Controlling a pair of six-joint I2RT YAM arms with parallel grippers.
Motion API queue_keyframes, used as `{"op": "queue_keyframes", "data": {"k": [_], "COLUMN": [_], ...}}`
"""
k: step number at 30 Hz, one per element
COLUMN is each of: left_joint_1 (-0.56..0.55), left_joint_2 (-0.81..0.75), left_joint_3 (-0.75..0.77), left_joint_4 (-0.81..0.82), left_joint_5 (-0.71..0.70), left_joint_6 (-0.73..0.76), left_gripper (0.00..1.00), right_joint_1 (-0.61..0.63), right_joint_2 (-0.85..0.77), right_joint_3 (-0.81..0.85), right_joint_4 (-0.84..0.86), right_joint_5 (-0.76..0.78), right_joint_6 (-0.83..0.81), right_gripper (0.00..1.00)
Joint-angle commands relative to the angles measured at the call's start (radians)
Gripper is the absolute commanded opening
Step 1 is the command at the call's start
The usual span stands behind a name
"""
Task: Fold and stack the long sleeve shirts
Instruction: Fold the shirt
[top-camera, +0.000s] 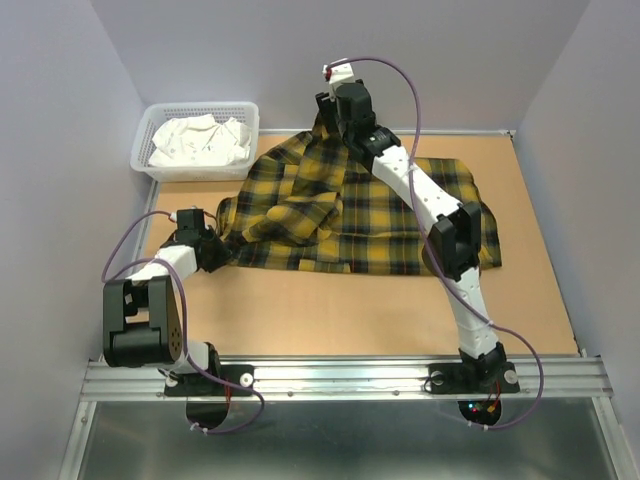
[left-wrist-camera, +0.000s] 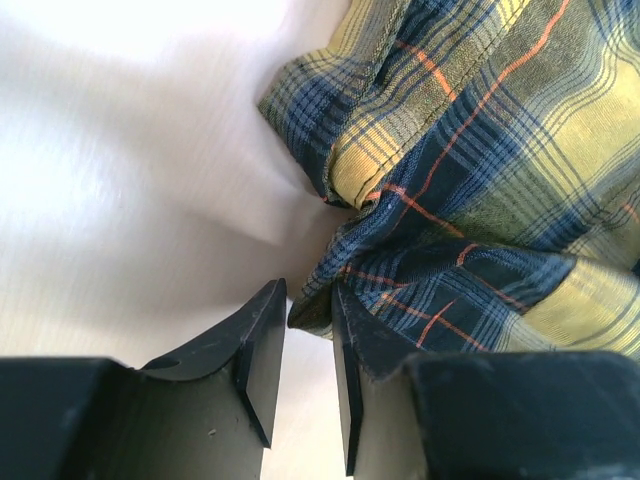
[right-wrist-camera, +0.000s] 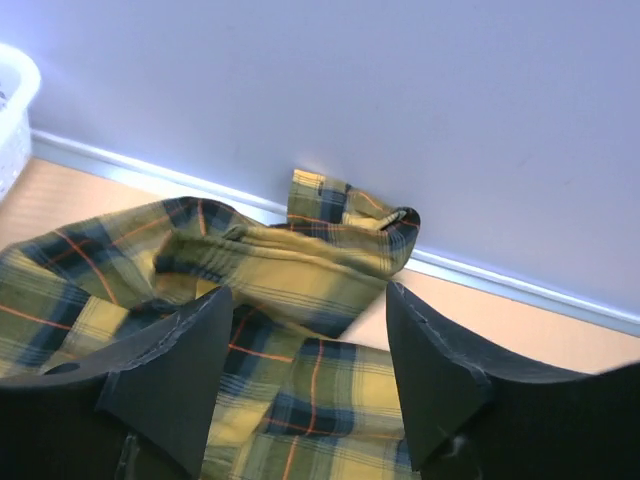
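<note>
The long sleeve shirt (top-camera: 370, 215) is yellow flannel with dark plaid, lying spread and rumpled across the tan table (top-camera: 350, 310), with a flap folded over its left half. My left gripper (top-camera: 213, 250) sits low at the shirt's left edge. In the left wrist view its jaws (left-wrist-camera: 309, 290) stand a little apart, bare surface showing between them, and a bunched shirt (left-wrist-camera: 480, 150) corner touches the tips. My right gripper (top-camera: 326, 116) hangs over the shirt's far edge by the back wall. Its jaws (right-wrist-camera: 308, 290) are wide open and empty above the shirt (right-wrist-camera: 250, 260), whose cuff (right-wrist-camera: 350, 215) leans on the wall.
A white plastic basket (top-camera: 200, 105) holding white cloth (top-camera: 200, 140) stands at the back left corner. Walls close in the table on the left, back and right. The metal rail (top-camera: 340, 375) with both arm bases runs along the near edge.
</note>
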Motion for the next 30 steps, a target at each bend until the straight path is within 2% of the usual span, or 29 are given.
{"op": "queue_keyframes", "data": {"k": [1,3,6,7,12,14,19,21,24,27,29,30], "left_joint_1": [-0.005,-0.005,-0.005,-0.005,-0.005,-0.008,-0.019,-0.022,-0.025,-0.033,-0.036,-0.037], "left_joint_2": [-0.070,-0.110,-0.165,-0.179,-0.231,-0.247,-0.222,-0.201,-0.164,-0.127,-0.107,-0.088], "left_joint_3": [-0.023,-0.019,-0.005,0.003,0.057,0.070,0.083,0.090,0.092,0.090,0.086,0.081], "left_joint_4": [-0.085,-0.102,-0.136,-0.155,-0.209,-0.211,-0.183,-0.174,-0.153,-0.128,-0.113,-0.110], "left_joint_5": [0.006,-0.001,-0.031,-0.043,0.001,0.029,0.051,0.041,0.022,0.012,0.009,0.005], "left_joint_6": [0.008,0.010,0.013,0.013,0.028,0.033,0.057,0.057,0.044,0.028,0.027,0.024], "left_gripper": [0.38,0.40,0.47,0.50,0.72,0.76,0.77,0.74,0.65,0.57,0.54,0.52], "right_joint_1": [-0.008,-0.013,-0.022,-0.025,-0.108,-0.149,-0.329,-0.416,-0.497,-0.597,-0.623,-0.640], "right_joint_2": [-0.049,-0.101,-0.214,-0.254,-0.482,-0.542,-0.741,-0.789,-0.862,-0.914,-0.925,-0.925], "right_joint_3": [-0.009,-0.063,-0.221,-0.328,-0.584,-0.666,-1.005,-1.144,-1.258,-1.365,-1.430,-1.450], "right_joint_4": [0.103,0.103,0.096,0.088,-0.085,-0.140,-0.200,-0.202,-0.200,-0.197,-0.188,-0.179], "right_joint_5": [0.047,0.090,0.139,0.139,0.036,-0.018,-0.277,-0.381,-0.477,-0.522,-0.525,-0.525], "right_joint_6": [0.003,0.006,0.015,0.036,0.211,0.306,0.501,0.549,0.619,0.647,0.650,0.653], "right_gripper": [0.74,0.84,0.88,0.89,0.88,0.86,0.78,0.75,0.69,0.64,0.63,0.59]}}
